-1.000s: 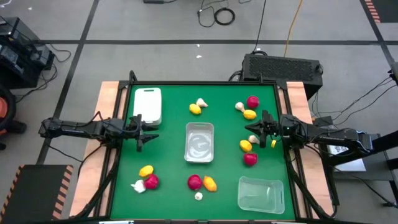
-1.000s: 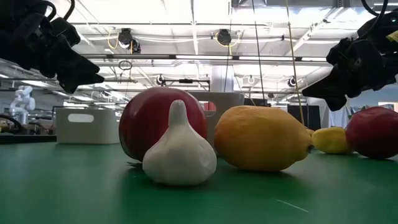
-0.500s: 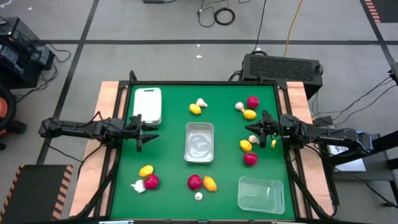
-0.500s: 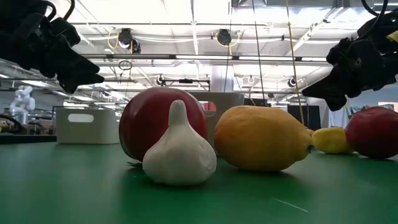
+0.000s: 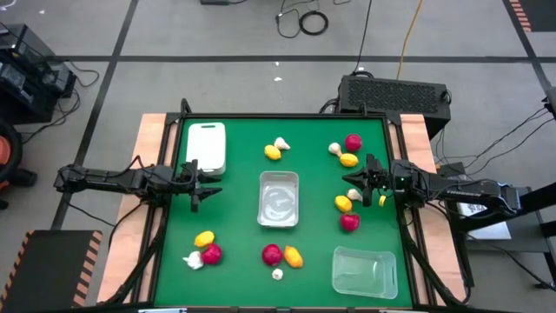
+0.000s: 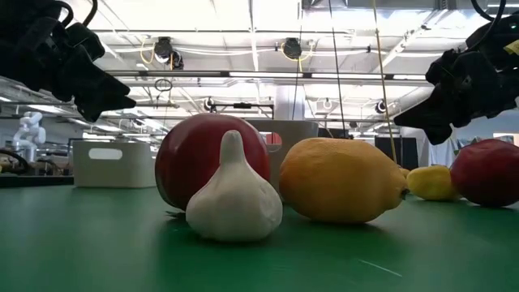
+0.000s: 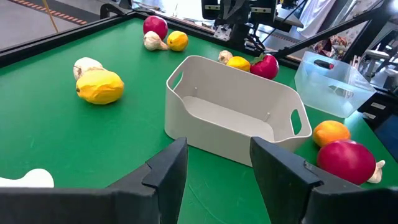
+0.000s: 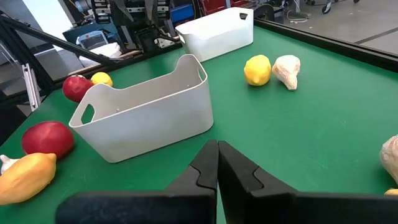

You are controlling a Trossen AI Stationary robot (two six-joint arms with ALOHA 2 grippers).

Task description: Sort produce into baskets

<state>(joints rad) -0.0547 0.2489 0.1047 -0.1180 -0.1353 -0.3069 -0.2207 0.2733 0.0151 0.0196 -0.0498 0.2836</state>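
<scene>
The produce lies in small groups on the green table: lemons [image 5: 273, 153], red pieces [image 5: 349, 223] and garlic bulbs [image 5: 277, 274]. Three baskets stand on it: a white one [image 5: 206, 146] at the far left, one in the middle [image 5: 279, 198], and a clear one [image 5: 365, 271] at the near right. My left gripper [image 5: 208, 181] hovers open at the left edge, pointing at the middle basket [image 7: 236, 115], with nothing between its fingers [image 7: 214, 168]. At the right side my right gripper [image 5: 358, 178] hovers shut and empty [image 8: 217, 168], just beside a garlic and a lemon [image 5: 343, 204].
A red piece, garlic [image 6: 235, 199] and lemon [image 6: 340, 180] sit close to the table's near edge. Another group [image 5: 205, 249] lies at the near left, one [image 5: 346, 149] at the far right. The table has a raised black rim [image 5: 287, 116]. Green surface lies bare between the groups.
</scene>
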